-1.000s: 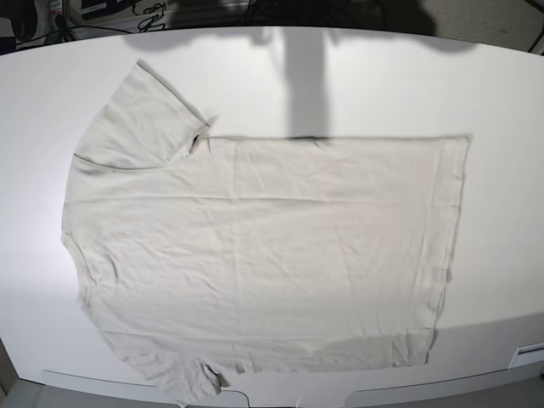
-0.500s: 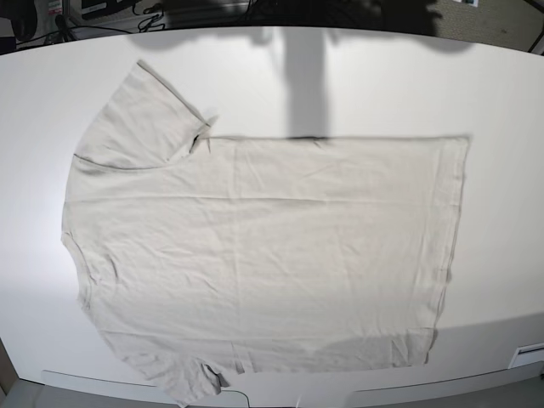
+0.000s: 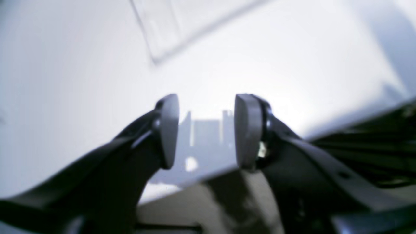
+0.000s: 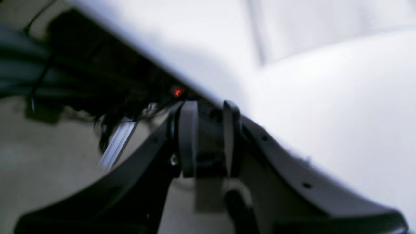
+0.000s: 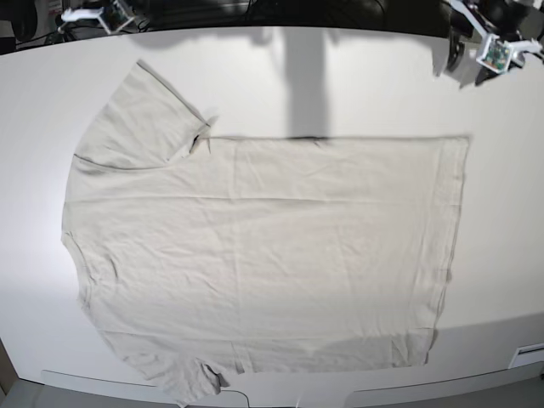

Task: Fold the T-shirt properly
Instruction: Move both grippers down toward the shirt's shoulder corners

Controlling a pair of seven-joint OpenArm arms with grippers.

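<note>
The T-shirt (image 5: 263, 255) lies flat and spread out on the white table (image 5: 382, 85), pale grey-beige and lightly wrinkled. Its collar is at the left, its hem at the right, one sleeve (image 5: 140, 119) points to the back left, and the other reaches the front edge. The left arm's end (image 5: 493, 47) shows at the back right corner, clear of the shirt. The right arm's end (image 5: 93, 15) shows at the back left. My left gripper (image 3: 206, 130) is open over the table edge, holding nothing. My right gripper (image 4: 206, 139) has a narrower gap, also holding nothing.
Dark cables and equipment (image 5: 255, 10) lie beyond the table's back edge. A small white tag (image 5: 529, 353) sits at the front right. Both wrist views show the table edge with beige floor (image 4: 48, 169) below it.
Both arms' ends have come into the base view at the two back corners. The T-shirt has not moved.
</note>
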